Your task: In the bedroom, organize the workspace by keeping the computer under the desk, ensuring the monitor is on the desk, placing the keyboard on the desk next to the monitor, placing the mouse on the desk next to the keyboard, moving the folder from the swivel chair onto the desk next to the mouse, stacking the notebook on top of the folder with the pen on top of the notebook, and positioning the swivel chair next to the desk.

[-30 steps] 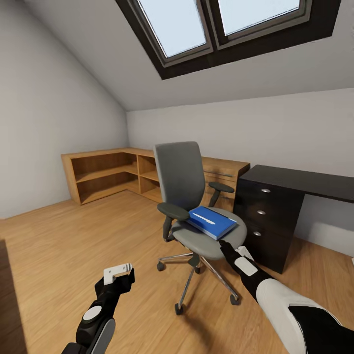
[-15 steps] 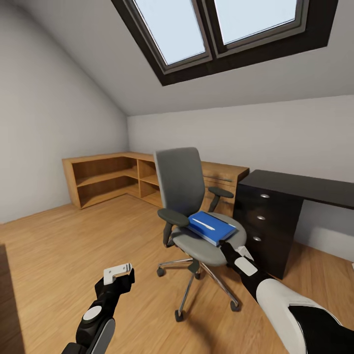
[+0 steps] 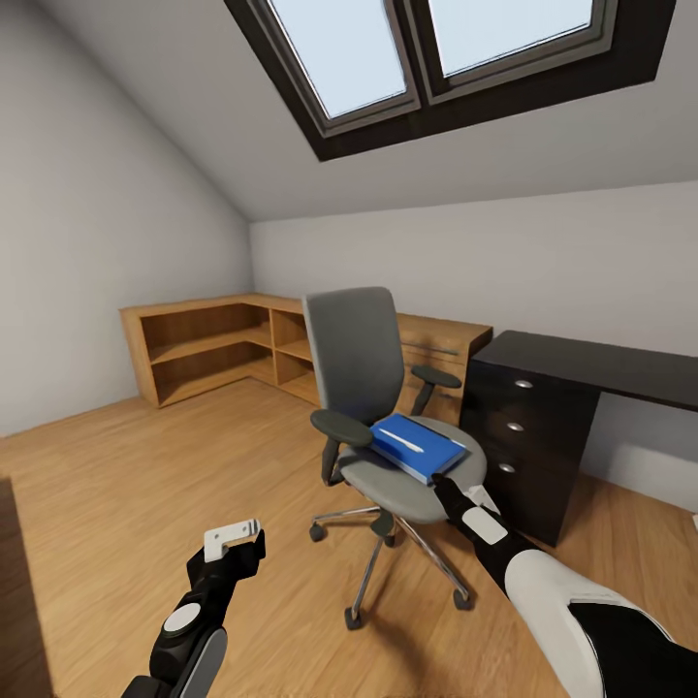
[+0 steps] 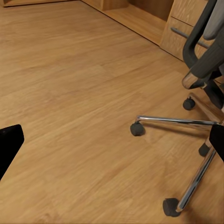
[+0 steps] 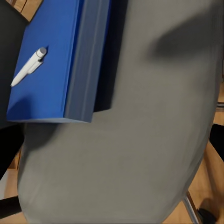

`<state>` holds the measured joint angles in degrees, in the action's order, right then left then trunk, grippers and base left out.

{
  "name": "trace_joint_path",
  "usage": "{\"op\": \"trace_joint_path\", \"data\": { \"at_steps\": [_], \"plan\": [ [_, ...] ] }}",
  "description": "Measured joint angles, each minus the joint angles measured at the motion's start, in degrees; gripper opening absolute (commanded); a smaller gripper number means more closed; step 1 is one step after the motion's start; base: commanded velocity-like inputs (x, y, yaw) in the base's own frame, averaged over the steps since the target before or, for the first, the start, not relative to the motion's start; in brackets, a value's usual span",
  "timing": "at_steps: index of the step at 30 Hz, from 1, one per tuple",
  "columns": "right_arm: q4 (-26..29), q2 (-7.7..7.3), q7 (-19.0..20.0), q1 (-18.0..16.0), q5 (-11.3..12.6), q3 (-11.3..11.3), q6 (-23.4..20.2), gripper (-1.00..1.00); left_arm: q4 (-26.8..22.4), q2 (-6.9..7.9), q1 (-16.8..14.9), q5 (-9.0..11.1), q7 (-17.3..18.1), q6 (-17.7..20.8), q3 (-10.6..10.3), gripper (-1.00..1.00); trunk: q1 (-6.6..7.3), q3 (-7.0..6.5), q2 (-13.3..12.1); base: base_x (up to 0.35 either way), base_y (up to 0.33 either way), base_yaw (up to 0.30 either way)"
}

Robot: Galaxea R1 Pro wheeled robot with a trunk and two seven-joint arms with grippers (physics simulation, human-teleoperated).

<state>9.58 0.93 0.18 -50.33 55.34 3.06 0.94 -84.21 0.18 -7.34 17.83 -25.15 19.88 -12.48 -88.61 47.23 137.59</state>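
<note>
grey swivel chair (image 3: 388,465) seat, blue folder (image 3: 419,447), pen (image 3: 401,440)

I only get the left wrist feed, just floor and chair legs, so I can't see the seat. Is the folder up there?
Observer: Yes, the blue folder lies flat on the chair seat.
Operator: Anything on top of it?
Observer: A whitish pen lies on the folder.
Operator: Where's the right gripper?
Observer: The right gripper hovers at the seat's front edge, open, short of the folder.
</note>
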Motion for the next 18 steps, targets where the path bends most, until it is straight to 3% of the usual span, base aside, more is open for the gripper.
{"op": "trace_joint_path", "data": {
  "at_steps": [17,18],
  "plan": [
    [-0.25,-0.16,-0.09,0.0,0.44,0.06,-0.51,1.0,0.0,0.05,0.0,-0.09,-0.05,0.0,0.01,1.0,0.0,0.33,0.0,0.0,0.0,0.0],
    [-0.34,-0.15,-0.29,-0.01,0.58,0.17,-2.54,1.0,0.0,0.06,0.0,-0.09,-0.04,0.0,0.01,1.0,0.0,0.34,0.0,0.0,0.0,0.0]
  ]
}}
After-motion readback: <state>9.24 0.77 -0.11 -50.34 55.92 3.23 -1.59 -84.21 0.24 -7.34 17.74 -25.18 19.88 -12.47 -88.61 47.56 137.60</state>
